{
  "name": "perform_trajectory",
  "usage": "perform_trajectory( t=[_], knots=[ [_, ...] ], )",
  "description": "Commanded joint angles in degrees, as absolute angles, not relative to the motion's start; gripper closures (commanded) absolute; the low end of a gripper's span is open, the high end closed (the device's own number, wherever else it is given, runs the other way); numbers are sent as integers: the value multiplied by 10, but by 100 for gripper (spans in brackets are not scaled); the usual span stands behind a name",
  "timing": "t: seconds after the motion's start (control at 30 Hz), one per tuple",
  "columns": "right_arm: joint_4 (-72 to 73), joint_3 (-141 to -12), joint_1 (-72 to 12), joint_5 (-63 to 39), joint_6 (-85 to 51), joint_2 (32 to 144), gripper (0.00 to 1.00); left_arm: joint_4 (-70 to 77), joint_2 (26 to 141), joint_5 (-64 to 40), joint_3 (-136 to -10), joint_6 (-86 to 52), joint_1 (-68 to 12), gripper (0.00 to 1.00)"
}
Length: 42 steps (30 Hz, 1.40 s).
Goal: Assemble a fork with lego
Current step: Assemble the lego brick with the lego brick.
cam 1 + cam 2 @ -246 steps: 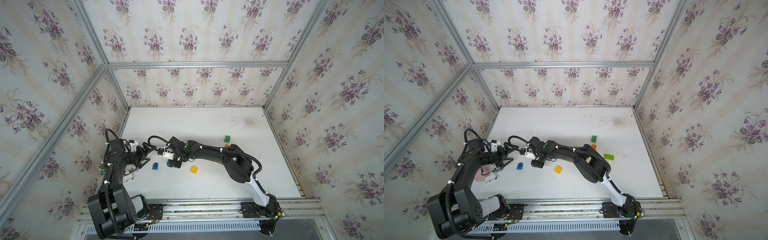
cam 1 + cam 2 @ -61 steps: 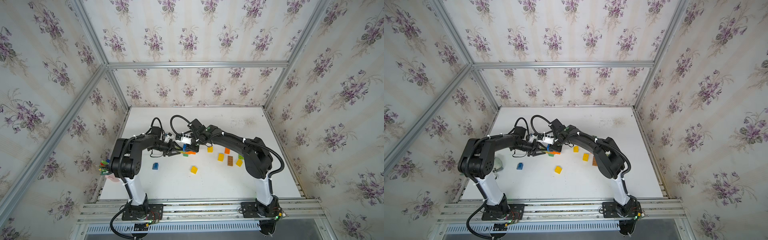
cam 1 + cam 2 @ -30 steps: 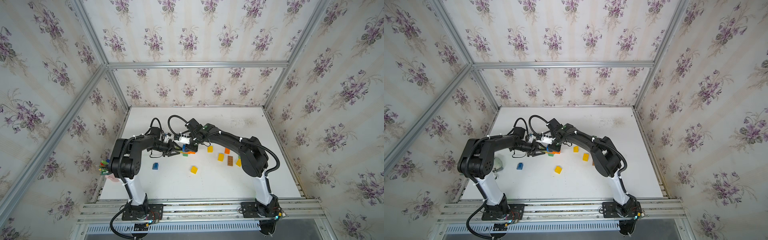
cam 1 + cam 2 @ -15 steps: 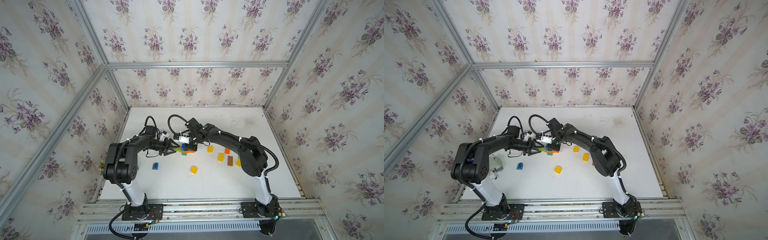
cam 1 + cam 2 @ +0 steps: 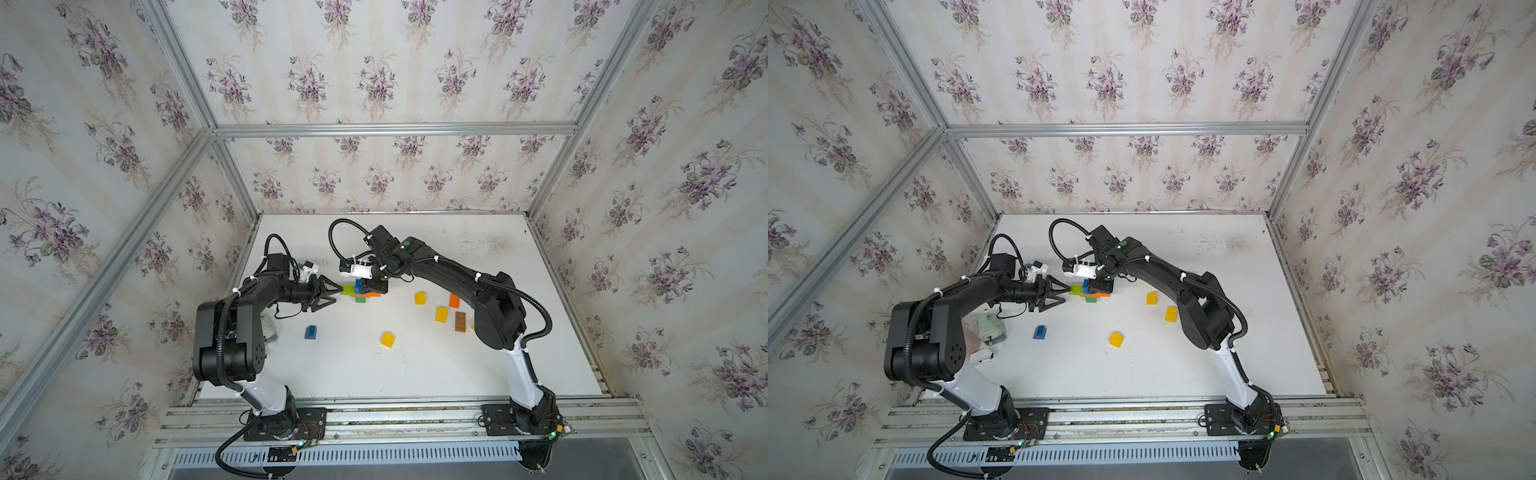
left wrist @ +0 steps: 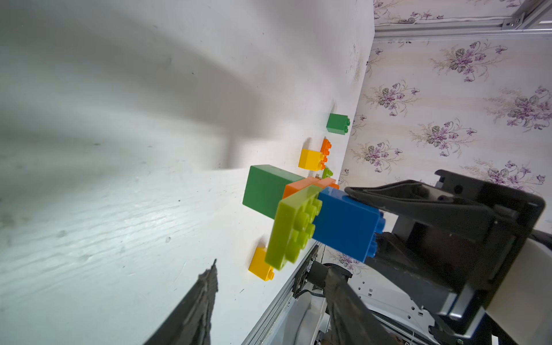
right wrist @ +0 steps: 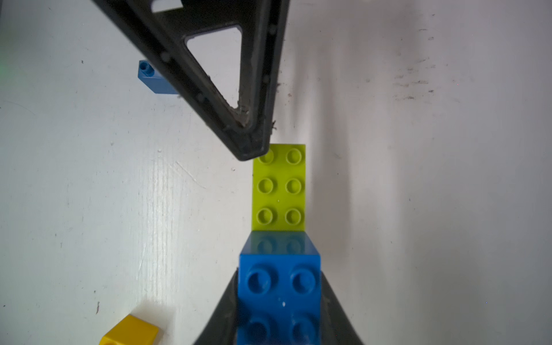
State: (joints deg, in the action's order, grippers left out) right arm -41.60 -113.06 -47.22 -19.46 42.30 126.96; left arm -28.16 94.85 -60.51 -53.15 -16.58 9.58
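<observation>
Where the two arms meet, left of the table's (image 5: 415,374) middle, we see the lego stack (image 5: 359,292): a blue brick (image 7: 279,268) seated on one end of a lime plate (image 7: 279,186), with an orange plate (image 6: 304,185) and a green brick (image 6: 264,191) beneath. The green brick hangs clear of the table. The right gripper (image 7: 279,316) is closed on the blue brick, one finger against each side. The left gripper (image 5: 337,293) stands partly open and holds nothing. One of its fingertips (image 7: 249,149) lies at the lime plate's free end; we cannot tell whether it touches. Well apart to the right lie an orange brick (image 5: 454,300) and a brown brick (image 5: 460,321). A yellow brick (image 5: 387,339) lies nearer the bases, and a small blue brick (image 5: 311,332) near the left arm.
</observation>
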Motion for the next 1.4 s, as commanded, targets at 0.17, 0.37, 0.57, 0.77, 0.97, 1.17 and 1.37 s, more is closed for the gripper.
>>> perform_trajectory(
  t=[0.17, 0.37, 0.57, 0.77, 0.97, 1.17, 1.37],
  knots=[
    [-457, -1186, -475, -216, 435, 1326, 86, -301, 919, -571, -514, -166, 109, 31],
    [-481, -1199, -481, -188, 442, 1349, 84, -291, 916, -562, -502, -182, 118, 28],
    [-470, -1194, -483, -183, 434, 1344, 75, -289, 915, -558, -500, -185, 120, 24],
    [-445, -1190, -484, -198, 424, 1322, 61, -290, 908, -561, -496, -181, 120, 17],
    [-429, -1178, -484, -202, 416, 1302, 52, -293, 901, -553, -497, -186, 120, 12],
    [-399, -1125, -480, -194, 396, 1254, 48, -296, 886, -552, -494, -192, 120, 11],
    [-323, -980, -471, -176, 355, 1147, 45, -286, 862, -543, -477, -210, 108, 12]
  ],
)
